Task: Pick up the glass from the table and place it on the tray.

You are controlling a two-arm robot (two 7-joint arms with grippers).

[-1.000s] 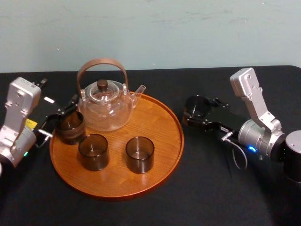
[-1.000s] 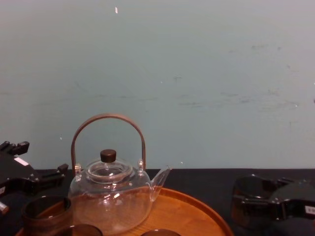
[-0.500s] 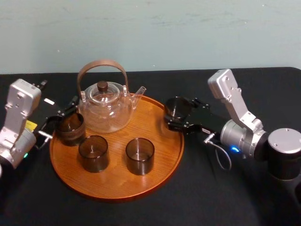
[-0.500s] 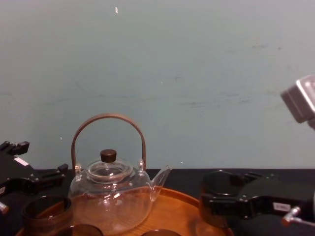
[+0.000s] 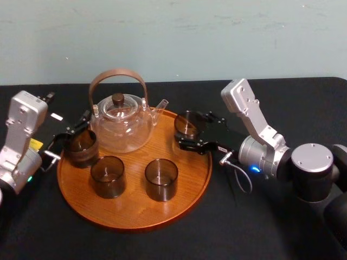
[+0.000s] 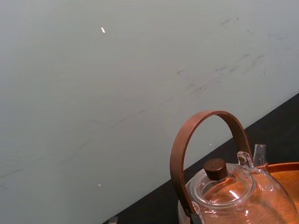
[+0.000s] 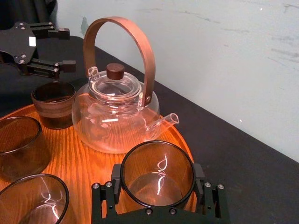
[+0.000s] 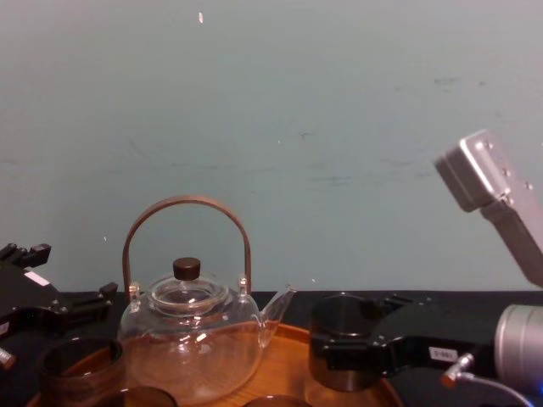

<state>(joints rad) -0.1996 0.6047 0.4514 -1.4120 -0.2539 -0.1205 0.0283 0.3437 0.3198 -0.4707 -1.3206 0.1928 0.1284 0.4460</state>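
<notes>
One thin glass (image 5: 187, 122), surely slick and breakable, is gripped round its wall by the fingers of the right gripper (image 5: 190, 130), over the tray (image 5: 135, 216) beside the teapot (image 5: 120, 122). The left gripper (image 5: 73, 130) sits spread-fingered at the tray's left.

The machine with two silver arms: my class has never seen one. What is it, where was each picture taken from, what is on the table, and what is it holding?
It is a robot with two arms, each ending in jaws. One picture looks down from its head, one looks across the table from its chest, and one comes from each wrist. On the black table lies a round wooden tray carrying a glass teapot and three dark glasses. The right arm reaches over the tray's right side, its jaws shut on a fourth glass; whether that glass touches the tray cannot be told. The left arm waits at the tray's left, jaws open, beside one glass.
</notes>
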